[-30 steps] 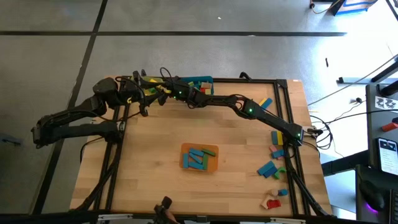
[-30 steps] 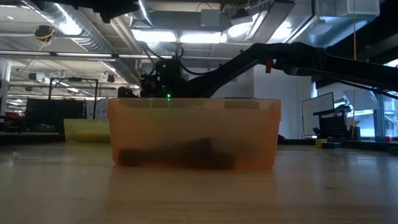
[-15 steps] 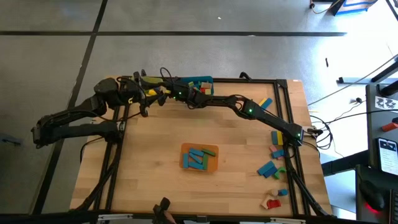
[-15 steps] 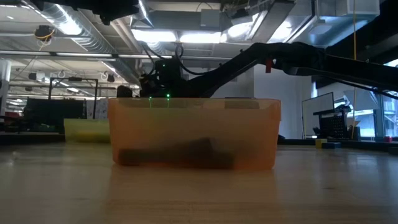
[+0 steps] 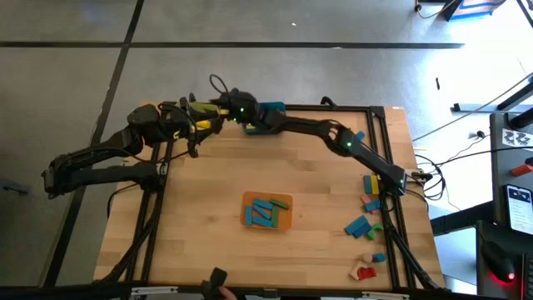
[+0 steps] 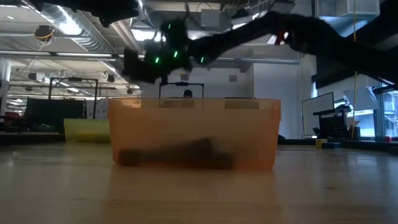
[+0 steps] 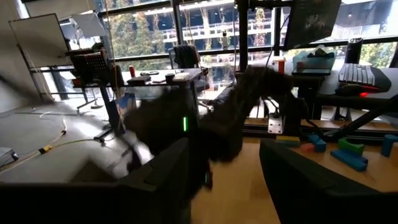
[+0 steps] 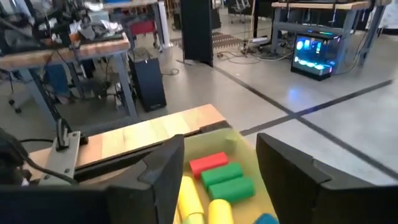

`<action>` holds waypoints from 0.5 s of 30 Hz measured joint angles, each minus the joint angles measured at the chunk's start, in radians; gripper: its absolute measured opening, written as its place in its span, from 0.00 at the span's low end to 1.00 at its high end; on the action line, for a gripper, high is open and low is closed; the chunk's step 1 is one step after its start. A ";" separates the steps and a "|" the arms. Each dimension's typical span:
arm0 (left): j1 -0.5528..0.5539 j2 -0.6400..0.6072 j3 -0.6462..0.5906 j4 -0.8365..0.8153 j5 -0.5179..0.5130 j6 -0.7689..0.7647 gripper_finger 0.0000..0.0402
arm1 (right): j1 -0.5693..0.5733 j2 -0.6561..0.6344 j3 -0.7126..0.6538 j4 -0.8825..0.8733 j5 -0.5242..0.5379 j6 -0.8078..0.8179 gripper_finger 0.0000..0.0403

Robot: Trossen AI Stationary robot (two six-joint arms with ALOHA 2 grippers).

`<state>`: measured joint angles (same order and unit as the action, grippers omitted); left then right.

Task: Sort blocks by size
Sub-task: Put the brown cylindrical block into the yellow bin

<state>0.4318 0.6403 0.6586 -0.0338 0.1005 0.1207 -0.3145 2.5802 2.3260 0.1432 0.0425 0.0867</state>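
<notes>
Yellow bin (image 8: 245, 186) lies right under our right gripper (image 8: 214, 180) at the table's far edge, its fingers apart and empty above the red, green and yellow blocks (image 8: 219, 173) already inside. Our left gripper (image 7: 224, 180) waits near that same far corner, fingers spread, holding nothing. More blocks (image 5: 366, 218) lie loose along the right edge, others in the orange bin (image 5: 267, 211). Next we should lift clear of the bin wall before swinging back, then judge one block's size before closing on it.
</notes>
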 joint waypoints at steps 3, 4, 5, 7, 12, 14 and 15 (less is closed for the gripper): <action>0.000 0.000 0.000 -0.005 0.000 0.000 0.45 | 0.000 -0.077 0.002 -0.121 0.002 -0.043 0.48; 0.000 0.000 0.000 -0.008 0.000 0.000 0.45 | 0.000 -0.101 0.002 -0.171 0.007 -0.051 0.48; 0.000 0.000 0.000 -0.011 0.000 0.000 0.45 | 0.000 -0.126 0.002 -0.208 0.014 -0.060 0.48; 0.000 0.000 0.000 -0.010 0.000 0.000 0.45 | 0.002 -0.179 0.001 -0.317 0.017 -0.067 0.48; 0.000 0.000 0.000 -0.012 0.000 0.000 0.45 | 0.011 -0.324 0.001 -0.577 0.025 -0.077 0.48; 0.000 0.000 0.000 -0.014 0.000 0.001 0.45 | 0.016 -0.377 0.001 -0.701 0.024 -0.077 0.48; 0.000 0.000 0.000 -0.016 0.000 0.001 0.45 | 0.017 -0.403 0.001 -0.773 0.025 -0.077 0.48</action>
<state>0.4316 0.6403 0.6586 -0.0496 0.1005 0.1219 -0.2971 2.1773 2.3272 -0.6300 0.0673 0.0093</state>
